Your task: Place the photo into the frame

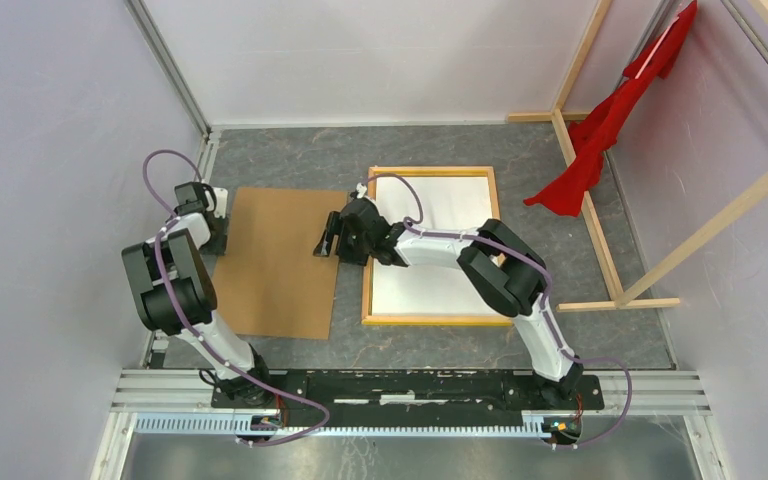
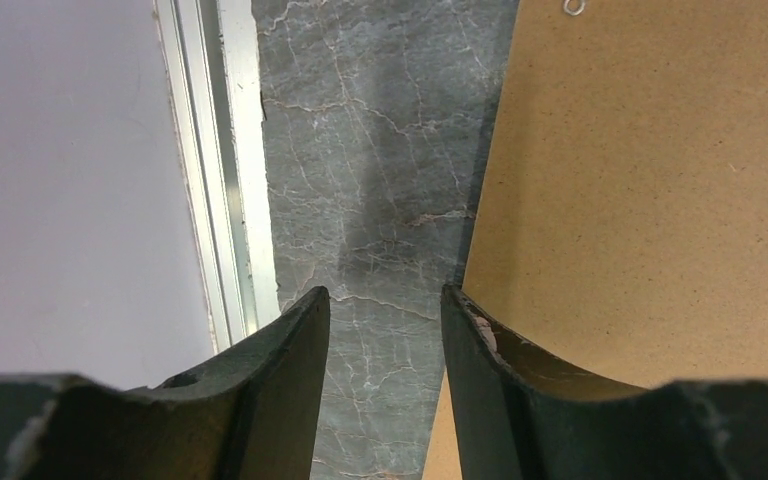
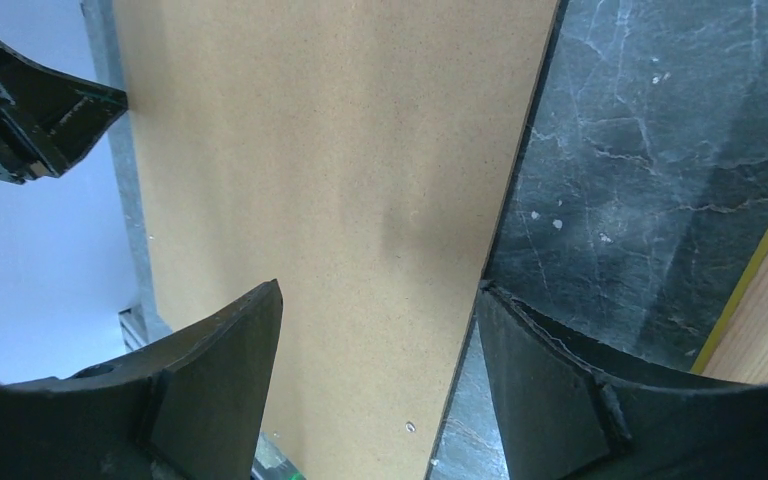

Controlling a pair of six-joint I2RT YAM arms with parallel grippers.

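Currently large rectangular photo [image 1: 452, 205] lies white reverse up inside thin-railed light-wood frame [image 1: 430, 320], flat on grey marbled table [image 1: 300, 160]. Brown fibreboard sheet [image 1: 280, 265] near frame's left, apart. Over sheet's right edge: right gripper [image 3: 380, 290], jaws spread wide, empty. At sheet's left edge: left gripper [image 2: 385, 295], jaws partly apart, pinching nothing.

Photo [image 1: 440, 205] in frame [image 1: 430, 320], board [image 1: 285, 262] left
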